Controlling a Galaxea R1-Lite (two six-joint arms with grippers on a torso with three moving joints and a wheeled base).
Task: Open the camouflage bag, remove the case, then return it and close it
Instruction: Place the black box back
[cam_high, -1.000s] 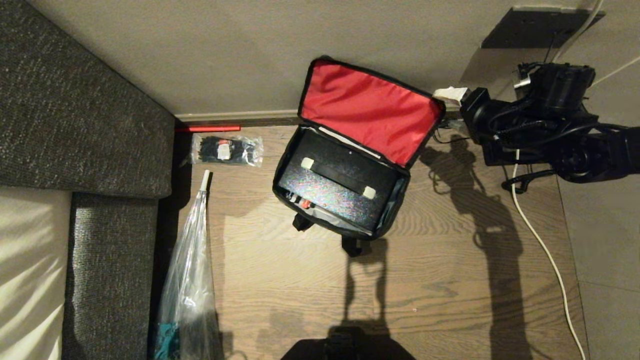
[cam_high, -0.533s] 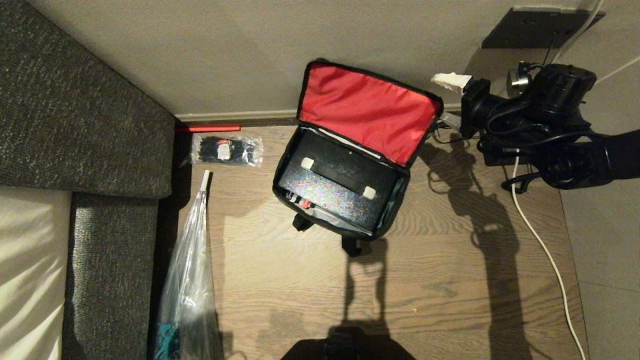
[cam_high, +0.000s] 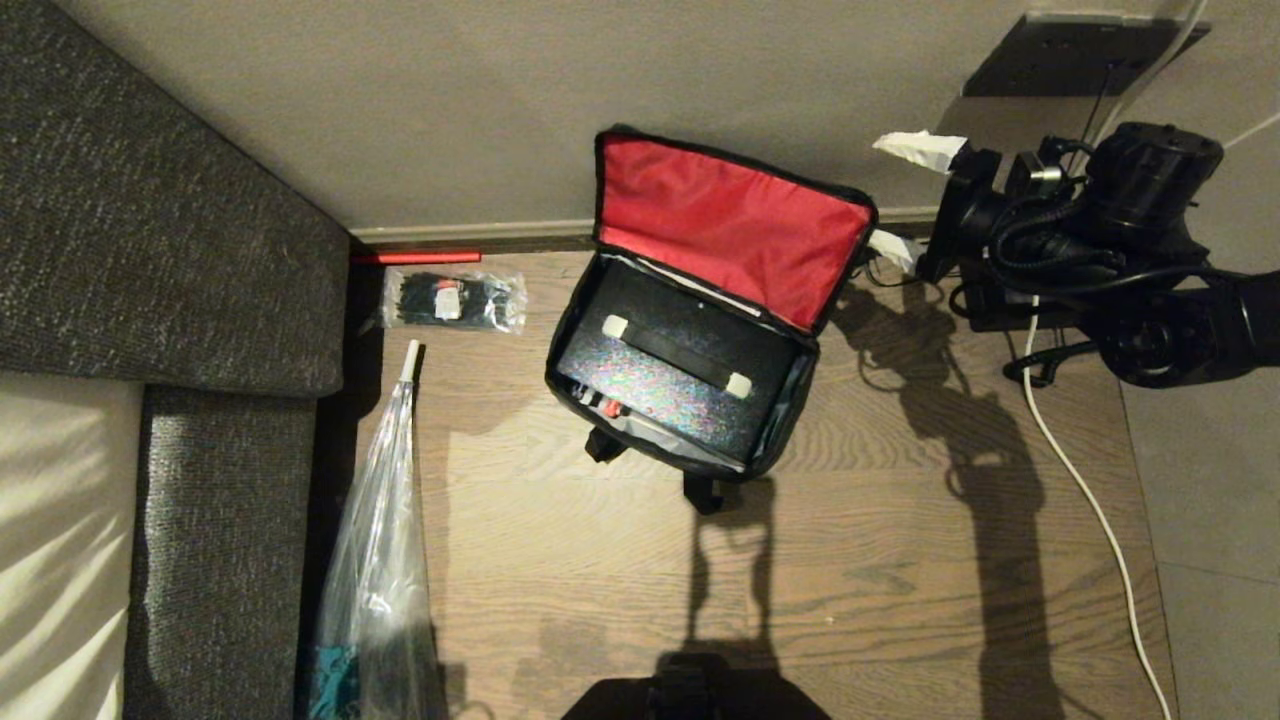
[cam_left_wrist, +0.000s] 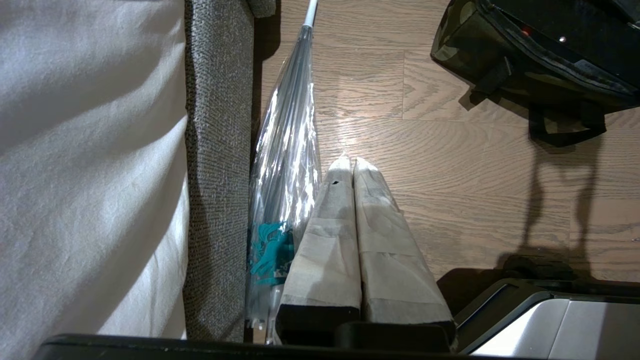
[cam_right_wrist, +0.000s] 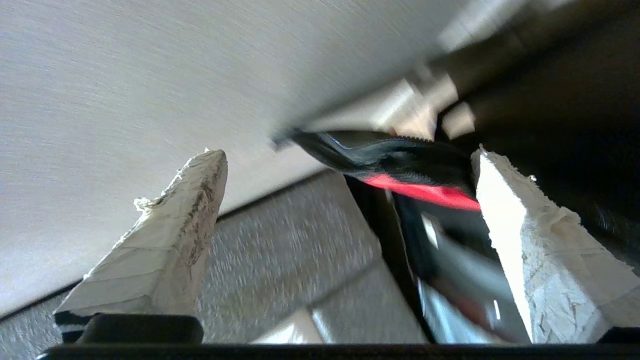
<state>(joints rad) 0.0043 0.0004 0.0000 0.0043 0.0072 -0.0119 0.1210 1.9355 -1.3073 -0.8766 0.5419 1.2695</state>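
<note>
The right gripper (cam_high: 905, 200), fingers spread wide and empty, is hovering just beside the camouflage bag (cam_high: 700, 330); its upright lid (cam_high: 730, 225) risks flopping shut over the case (cam_high: 670, 375) if nudged.

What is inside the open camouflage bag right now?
The camouflage bag holds the black case, lying flat with two white strips on top and a red spot at its near edge. It nearly fills the silvery-grey interior; anything beneath the case is covered.
</note>
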